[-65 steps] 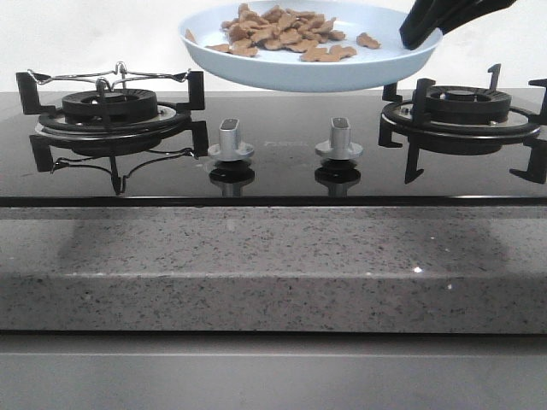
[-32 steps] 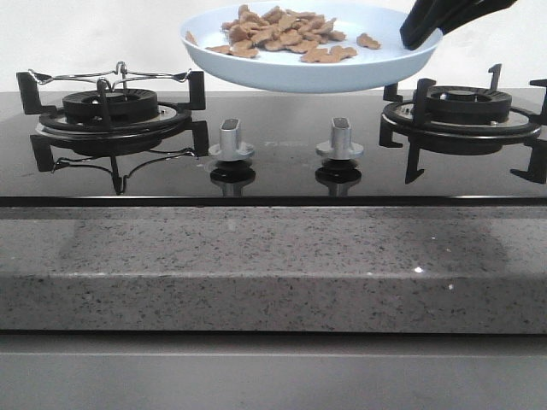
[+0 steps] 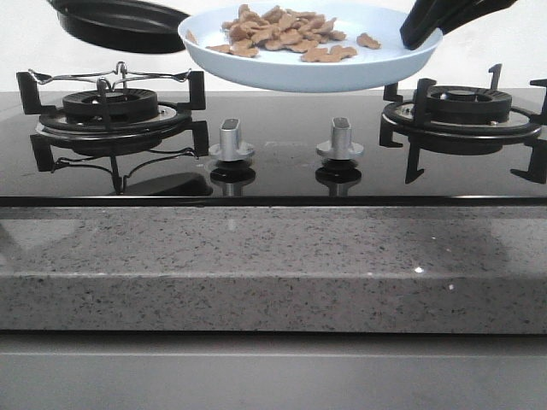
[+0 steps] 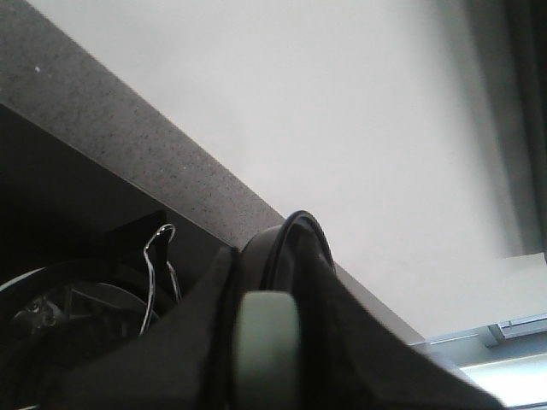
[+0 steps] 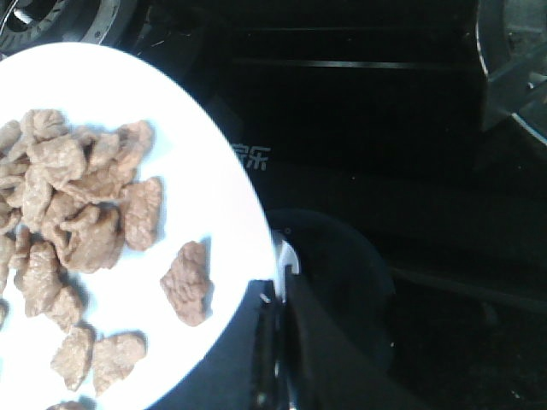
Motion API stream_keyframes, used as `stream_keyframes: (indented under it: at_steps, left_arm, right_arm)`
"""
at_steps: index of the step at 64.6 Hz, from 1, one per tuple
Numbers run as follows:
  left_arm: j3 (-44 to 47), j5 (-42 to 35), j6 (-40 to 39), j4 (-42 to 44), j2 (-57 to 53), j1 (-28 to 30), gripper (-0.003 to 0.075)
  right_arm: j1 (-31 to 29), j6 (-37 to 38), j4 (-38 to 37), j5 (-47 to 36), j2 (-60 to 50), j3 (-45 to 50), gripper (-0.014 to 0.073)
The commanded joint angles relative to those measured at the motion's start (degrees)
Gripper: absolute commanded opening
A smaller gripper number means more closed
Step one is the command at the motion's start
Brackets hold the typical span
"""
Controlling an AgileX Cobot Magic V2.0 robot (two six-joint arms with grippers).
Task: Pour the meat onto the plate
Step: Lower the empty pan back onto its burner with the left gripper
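Hovering above the glass cooktop, the plate hangs in the air between the two burners, pinched at its rim by the right gripper, whose black fingers are clamped over the edge. The meat sits heaped on the plate, mostly on the half away from that gripper, with one stray piece lying close to the fingers. Directly below the plate stand the two silver knobs. The right burner grate sits beneath and just beside the right gripper.

Off the plate's far edge, a black frying pan is held up over the left burner grate, its rim close to the plate's rim. In the left wrist view the left gripper is closed on the frying pan's handle, with a wire pot stand on the burner underneath it.
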Motion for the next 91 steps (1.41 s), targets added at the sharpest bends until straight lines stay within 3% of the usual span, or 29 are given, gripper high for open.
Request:
stream_keyframes:
  at_steps: [1,45,50,58,64,80,91]
  left_arm:
    - [-1.6,2.6,-1.0,-4.3,-2.1,0.3,-0.002]
    - [-1.6,4.6,-2.0,2.1,-0.7,2.4,-0.0013]
    - [-1.6,4.2,-1.9,2.1,-0.7,2.4,0.0042]
    - [-1.6,2.7,-1.9,3.0,-0.7,2.6,0.022]
    - [-1.6,2.1,-1.9,3.5,-0.7,3.1,0.0295]
    - [-1.6,2.3,-1.9,6.0,-0.8,5.4,0.0334]
    - [-1.6,2.3,-1.9,11.3,-1.6,7.8,0.0416]
  right_arm:
    - [-0.3,-0.3,2.1,-2.9,-2.2,-1.6,-0.0068]
    - [-0.3,-0.3,2.1,-2.9,-2.2,-1.6,-0.0068]
    - [-0.3,-0.3,2.1,-2.9,-2.2,-1.6,-0.0068]
    - [-0.3,-0.3,2.1,-2.9,-2.2,-1.6,-0.0068]
    - [-0.3,-0.3,2.1,-2.9,-2.2,-1.6,-0.0068]
    - [-0.3,-0.3,2.1,-2.9,-2.2,-1.6,-0.0068]
    - [-0.3,-0.3,2.1,-2.9,-2.2,-1.6,-0.0068]
